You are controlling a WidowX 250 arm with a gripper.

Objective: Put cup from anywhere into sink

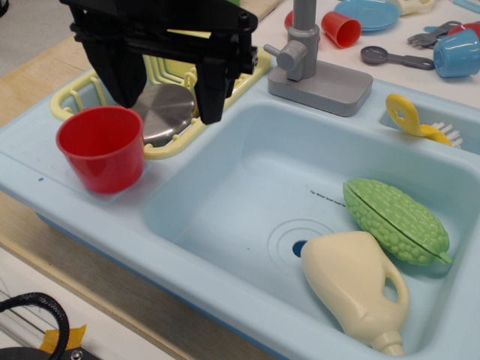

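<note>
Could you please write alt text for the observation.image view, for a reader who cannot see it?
A black tool, jaws open, hangs behind a large red cup standing upright on the left ledge of a light blue toy sink. The basin holds a cream jug and a green bumpy vegetable; a yellow dish rack with a metal lid sits behind the cup.

the cup [100, 147] is standing upright on the sink's [225, 247] left ledge, just in front of the dish rack [161, 146], which is holding a metal lid [165, 112]. the gripper [166, 101] is hanging above the rack, behind the cup. inside the basin, a jug [356, 289] is lying beside the drain, touching a gourd [397, 219] behind it. the faucet [311, 64] is standing at the sink's back edge, with a brush [420, 126] lying to its right.
</note>
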